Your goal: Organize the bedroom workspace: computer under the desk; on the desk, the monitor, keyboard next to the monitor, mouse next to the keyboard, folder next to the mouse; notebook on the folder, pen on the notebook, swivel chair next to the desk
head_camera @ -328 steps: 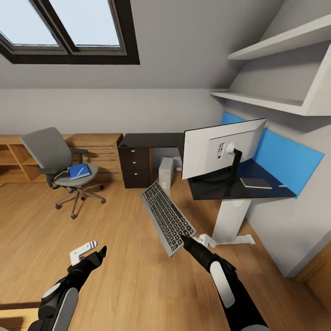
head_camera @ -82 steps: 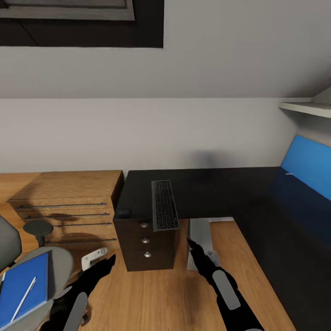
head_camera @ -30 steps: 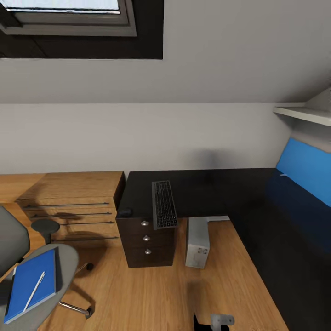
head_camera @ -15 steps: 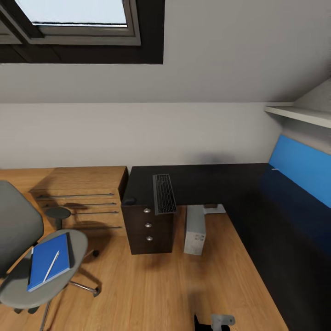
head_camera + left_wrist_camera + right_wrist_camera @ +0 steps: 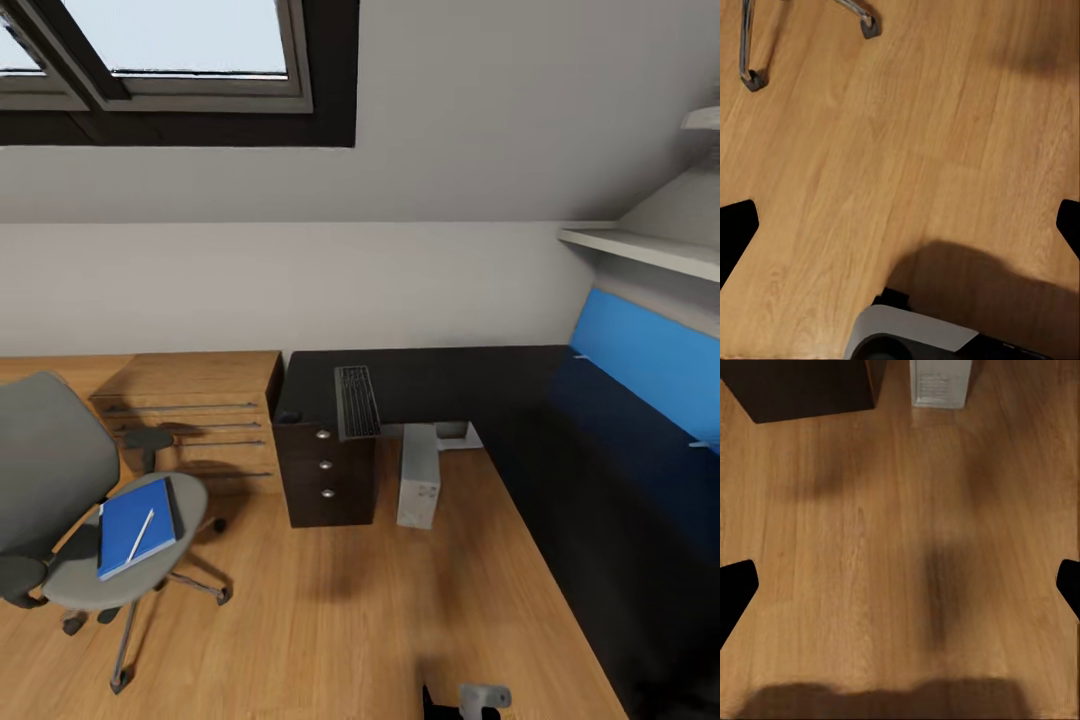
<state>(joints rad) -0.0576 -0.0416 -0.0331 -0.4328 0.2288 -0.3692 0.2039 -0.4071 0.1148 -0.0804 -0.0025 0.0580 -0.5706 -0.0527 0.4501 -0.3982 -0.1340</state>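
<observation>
- Both claws hang spread and empty over bare wooden floor: left claw (image 5: 900,225), right claw (image 5: 900,585).
- Folder (image 5: 135,525) with pen (image 5: 139,535) lies on the swivel chair (image 5: 75,500) seat; a clumsy grasp could roll the chair away.
- Computer (image 5: 418,478) stands under the counter (image 5: 450,385); keyboard (image 5: 356,401) overhangs the edge and could fall if bumped.

Table (image 5: 440,385) showing black on top, its drawers (image 5: 325,480) dark with round silver knobs. Keyboard (image 5: 356,401) showing grey with black keys. Computer (image 5: 418,478) showing light grey. Swivel chair (image 5: 60,480) showing grey padding over chrome legs. Folder (image 5: 135,512) showing bright blue, the pen (image 5: 139,535) white. Floor (image 5: 330,620) showing warm wood grain; dresser (image 5: 195,410) matching light wood. Wall panel (image 5: 645,360) showing bright blue.
</observation>
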